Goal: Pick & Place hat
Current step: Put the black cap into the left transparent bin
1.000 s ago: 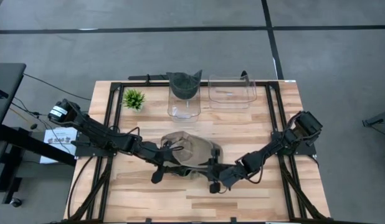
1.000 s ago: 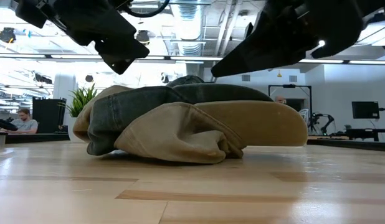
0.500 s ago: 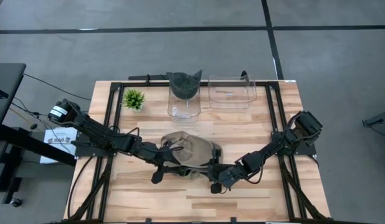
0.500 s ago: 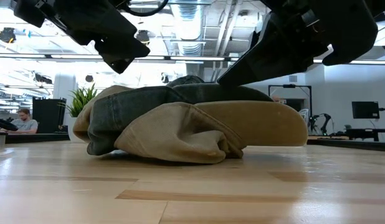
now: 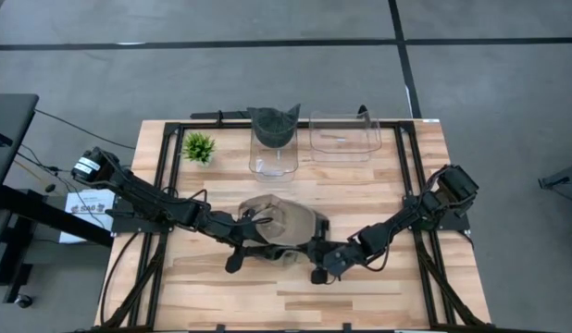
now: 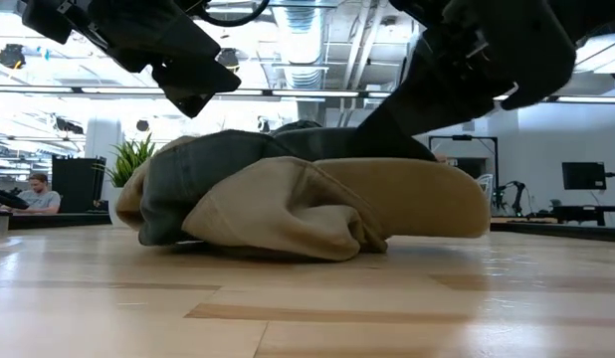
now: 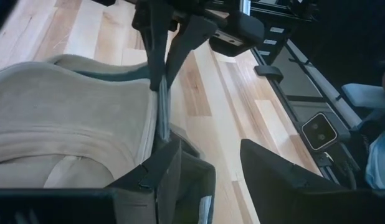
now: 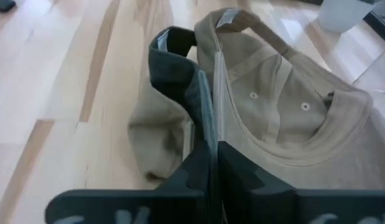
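A tan hat lies on the table's middle with a grey-green hat bunched over and into it. Both rest on the wood. My right gripper comes in from the right and is shut on their edge; it also shows in the high view. My left gripper hovers open just above the pile's left part, touching nothing as far as the low view shows. My right gripper pinches the grey-green hat's upturned edge between its two fingers, with the tan hat's rim against it; whether the tan rim is also caught does not show. The fingers slant down from the table's right. Both hats still lie on the table.
A third, dark green hat sits on a clear bin at the far side, with a second clear bin to its right. A small green plant stands at the far left. Bare wood lies along the near edge.
My right gripper has tipped down onto the pile's right top and shut on the hats' edge. The tan hat's brim has shifted slightly under it. My left gripper has kept still.
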